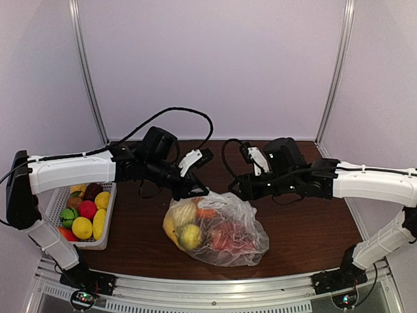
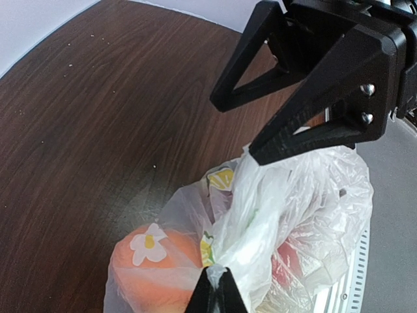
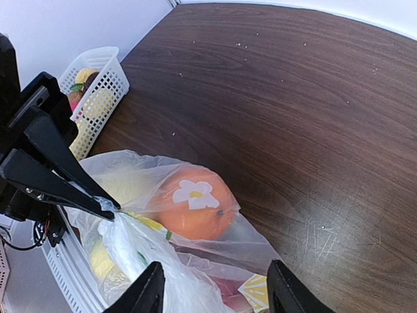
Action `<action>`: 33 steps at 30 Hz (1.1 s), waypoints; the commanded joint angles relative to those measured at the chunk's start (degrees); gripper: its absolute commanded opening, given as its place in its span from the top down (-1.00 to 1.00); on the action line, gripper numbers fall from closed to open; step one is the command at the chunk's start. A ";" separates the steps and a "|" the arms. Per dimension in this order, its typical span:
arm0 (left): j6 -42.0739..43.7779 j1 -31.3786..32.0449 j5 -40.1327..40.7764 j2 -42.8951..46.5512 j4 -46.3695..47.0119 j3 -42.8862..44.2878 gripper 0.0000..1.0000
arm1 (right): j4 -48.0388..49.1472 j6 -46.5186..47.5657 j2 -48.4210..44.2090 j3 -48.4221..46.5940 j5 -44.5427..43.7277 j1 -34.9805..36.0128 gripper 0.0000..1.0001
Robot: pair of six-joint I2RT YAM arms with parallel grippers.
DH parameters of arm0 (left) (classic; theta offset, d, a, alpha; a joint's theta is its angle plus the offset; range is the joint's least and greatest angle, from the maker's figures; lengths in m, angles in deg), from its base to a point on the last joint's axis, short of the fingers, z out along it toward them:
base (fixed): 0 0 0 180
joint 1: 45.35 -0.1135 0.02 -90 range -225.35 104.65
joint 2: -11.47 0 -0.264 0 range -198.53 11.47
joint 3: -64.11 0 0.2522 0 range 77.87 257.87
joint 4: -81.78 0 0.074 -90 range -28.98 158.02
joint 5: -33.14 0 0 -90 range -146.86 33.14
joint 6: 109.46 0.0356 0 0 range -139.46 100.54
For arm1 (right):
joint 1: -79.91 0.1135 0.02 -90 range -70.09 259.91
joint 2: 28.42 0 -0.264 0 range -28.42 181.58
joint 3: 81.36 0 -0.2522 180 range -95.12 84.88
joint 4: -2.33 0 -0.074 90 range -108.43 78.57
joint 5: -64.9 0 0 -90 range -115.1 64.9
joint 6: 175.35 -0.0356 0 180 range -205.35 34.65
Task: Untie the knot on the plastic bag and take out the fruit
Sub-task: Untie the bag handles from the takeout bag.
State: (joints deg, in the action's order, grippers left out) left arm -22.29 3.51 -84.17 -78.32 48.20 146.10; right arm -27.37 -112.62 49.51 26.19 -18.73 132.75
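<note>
A white slotted basket [image 1: 109, 212] sits at the left edge of the dark wooden table [image 1: 313, 228].

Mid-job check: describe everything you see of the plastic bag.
The plastic bag is clear, thin and crinkled, lying on the dark wooden table, bulging with fruit: an orange with a flower sticker, plus yellow and red pieces. The shut left gripper pinches its gathered top; the right gripper hangs open close beside it.

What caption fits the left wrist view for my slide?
Left gripper shut on the bunched top of the plastic bag, open right gripper close by, an orange showing inside.
</note>
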 commanded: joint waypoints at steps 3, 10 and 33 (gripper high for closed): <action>0.85 -0.13 -1.35 0.59 0.83 -0.11 1.00 | 1.11 1.56 2.49 -2.18 3.33 -0.70 -0.13; 0.76 -0.08 -1.17 0.50 0.80 -0.11 1.00 | 1.45 1.95 3.90 -2.71 5.47 -0.74 -0.24; -3.34 -0.48 7.87 1.56 2.78 -1.76 1.00 | 3.22 -0.62 -0.94 1.59 -1.22 -1.15 1.00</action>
State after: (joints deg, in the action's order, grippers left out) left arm -24.04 3.51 -80.26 -78.30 49.49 145.90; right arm -24.82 -112.31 50.94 26.14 -15.82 132.24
